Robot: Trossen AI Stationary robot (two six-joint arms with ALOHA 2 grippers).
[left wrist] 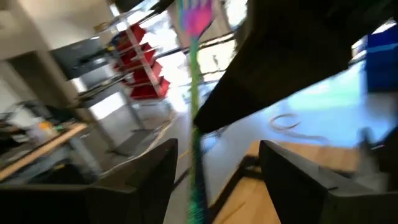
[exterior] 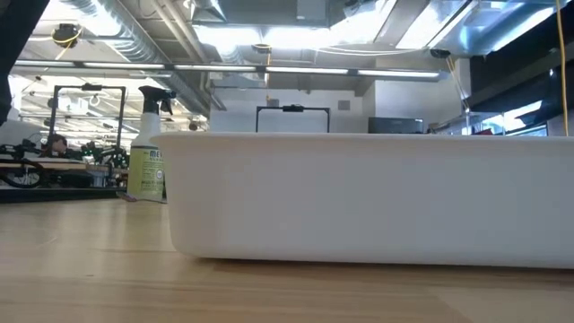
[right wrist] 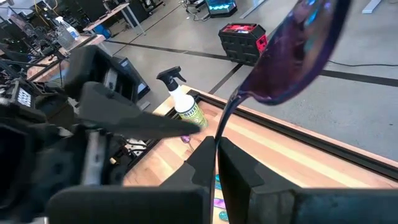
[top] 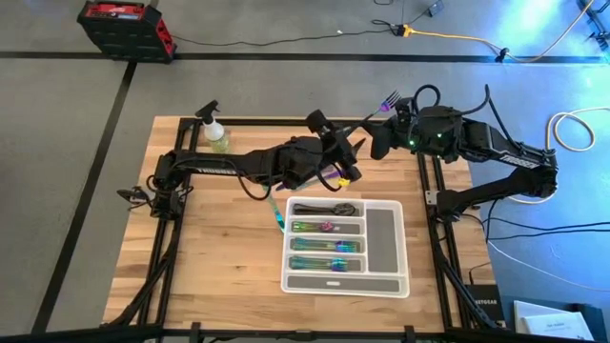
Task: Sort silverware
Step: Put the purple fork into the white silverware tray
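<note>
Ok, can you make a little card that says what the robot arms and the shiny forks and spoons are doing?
fork: rainbow, lifted in the air
right gripper: shut on the fork's handle
left gripper: open, one finger on each side of the fork
tray: white, with a black spoon in one slot and rainbow silverware in three more
spray bottle: standing near a table corner, by the left arm

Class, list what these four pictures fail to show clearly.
Low view: the tray wall blocks the cutlery lying inside it.
Left wrist view: blur; whether the open left gripper touches the fork is unclear.
Right wrist view: the fork head is cut by the top edge; the right gripper hides its handle end.
</note>
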